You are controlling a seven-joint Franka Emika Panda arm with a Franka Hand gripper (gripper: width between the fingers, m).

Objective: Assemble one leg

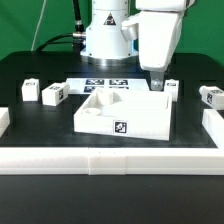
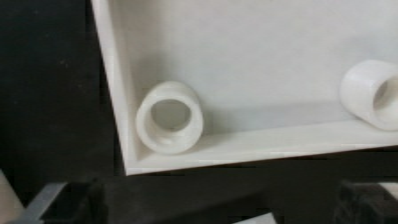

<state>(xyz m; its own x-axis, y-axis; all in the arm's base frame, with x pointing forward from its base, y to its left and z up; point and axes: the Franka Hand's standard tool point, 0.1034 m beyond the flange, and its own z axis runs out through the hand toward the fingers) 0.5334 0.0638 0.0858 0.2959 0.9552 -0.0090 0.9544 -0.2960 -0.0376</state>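
Several small white legs with black-and-white tags lie on the black table. Two are at the exterior view's left (image 1: 28,92) (image 1: 52,94). One leg (image 1: 168,87) lies just right of my gripper, and another (image 1: 211,97) is at the far right. The large white tray-like part (image 1: 100,122) stands in the middle. My gripper (image 1: 157,76) hangs over the tray's far right corner. In the wrist view the gripper (image 2: 205,212) is open and empty, with dark fingers (image 2: 45,205) at the frame's corners. That view shows the tray's inner corner (image 2: 249,60) with two round sockets (image 2: 173,117). Part of a leg shows at the lower left edge.
The marker board (image 1: 108,83) lies flat behind the tray, in front of the robot base (image 1: 105,35). A low white wall (image 1: 110,160) runs along the front of the table, with white blocks at the left (image 1: 4,120) and right (image 1: 214,125) edges.
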